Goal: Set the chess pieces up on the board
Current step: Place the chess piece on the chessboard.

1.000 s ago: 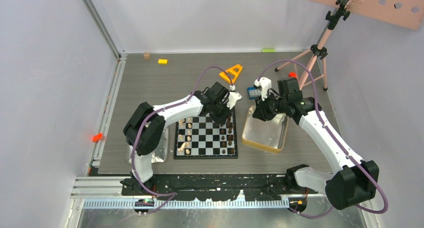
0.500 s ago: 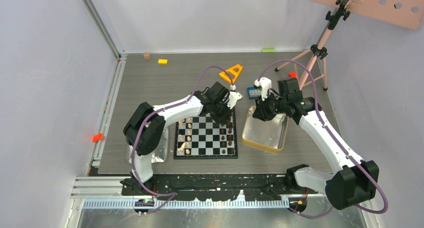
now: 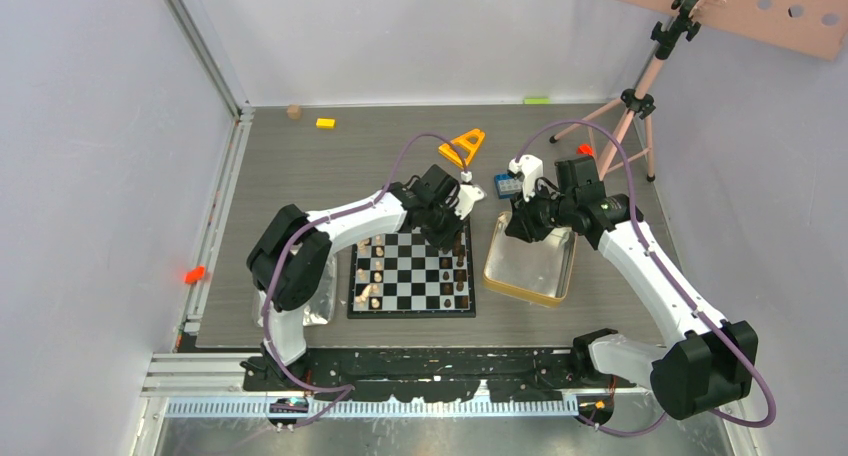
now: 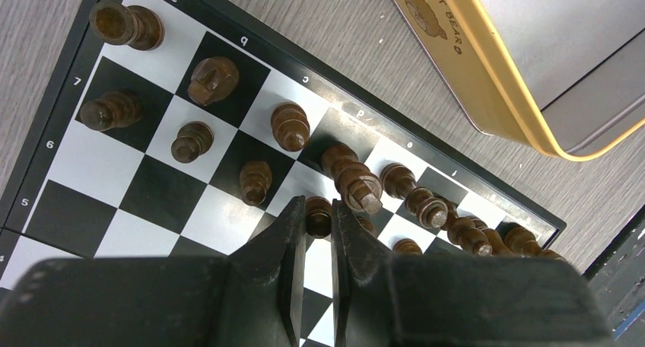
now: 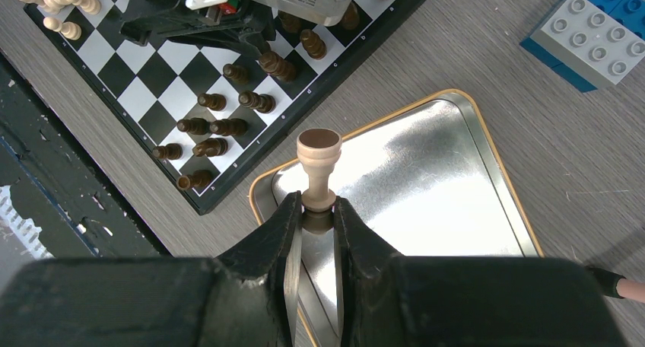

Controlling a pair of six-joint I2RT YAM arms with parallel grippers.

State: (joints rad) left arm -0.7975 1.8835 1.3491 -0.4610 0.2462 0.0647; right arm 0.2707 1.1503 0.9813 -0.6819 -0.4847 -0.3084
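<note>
The chess pieces (image 3: pixel 460 273) are mostly on the board (image 3: pixel 412 301) from above: light ones down its left side, dark ones down its right. The left gripper (image 3: pixel 455 238) is low over the board's far right corner. The right gripper (image 3: pixel 520 228) hangs over the gold-rimmed tin (image 3: pixel 530 294) just right of the board, with a blue brick (image 3: pixel 508 184) beyond the tin.

Left wrist view: its fingers are pinched on a dark pawn (image 4: pixel 318 218) standing on the board among the dark men. Several stand squarely, with a taller dark piece (image 4: pixel 357 186) upright just beside the pawn, and more crowd together near the board's edge.

Right wrist view: the jaws are clamped on the stem of a light tan piece (image 5: pixel 318 153), round base uppermost, over the tin and off the board.

I'd call it well along but unfinished. The dark pawn is still in the left gripper, and that tan piece has yet to cross to the light side.
</note>
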